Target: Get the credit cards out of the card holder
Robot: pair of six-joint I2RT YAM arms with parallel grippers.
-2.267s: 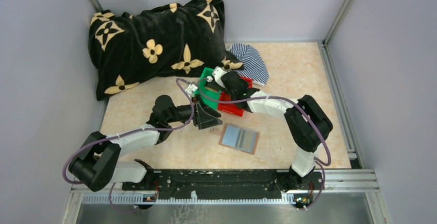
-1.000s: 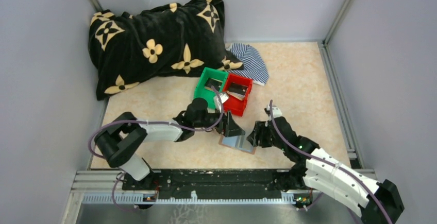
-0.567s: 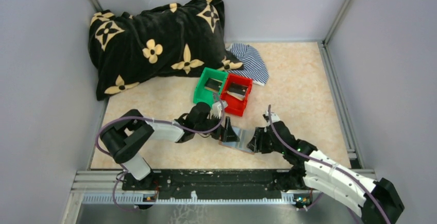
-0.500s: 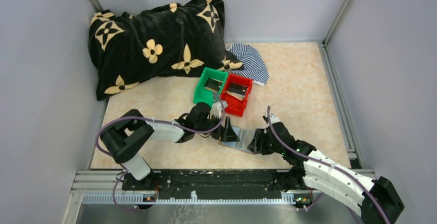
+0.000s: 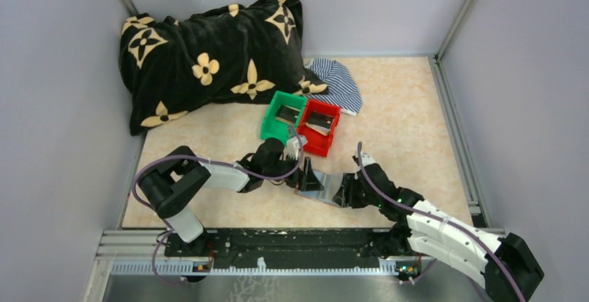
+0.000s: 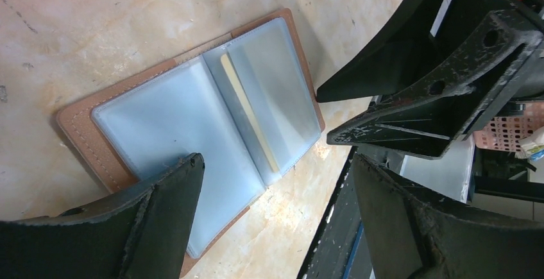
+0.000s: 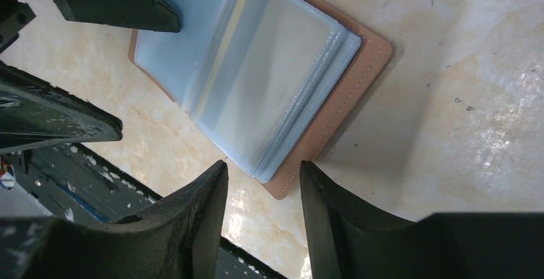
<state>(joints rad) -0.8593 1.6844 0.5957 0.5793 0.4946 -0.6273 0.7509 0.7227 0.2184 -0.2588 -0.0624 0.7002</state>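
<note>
The card holder [image 5: 324, 185] lies open and flat on the table, with a brown leather border [image 7: 349, 86] and blue-grey clear sleeves [image 6: 173, 118]. A tan credit card edge [image 6: 249, 109] shows in a sleeve by the fold [image 7: 221, 58]. My left gripper [image 6: 276, 163] is open wide at the holder's left end [image 5: 306, 177], with one finger [image 6: 163, 205] over the left sleeve. My right gripper [image 7: 263, 167] is open at the right end [image 5: 343, 189], its tips either side of the holder's near corner and apart from it. Greyish cards lie in the bins behind.
A green bin [image 5: 271, 125] and a red bin [image 5: 325, 148] stand side by side just behind the holder. Farther back are a black flowered blanket [image 5: 208, 52] and a striped cloth [image 5: 340, 83]. The black base rail [image 5: 292, 243] runs along the near edge.
Both arms came from the bins down to the card holder. Over the last second the left gripper settled onto its left end, and the right gripper edged in while its jaws narrowed.
</note>
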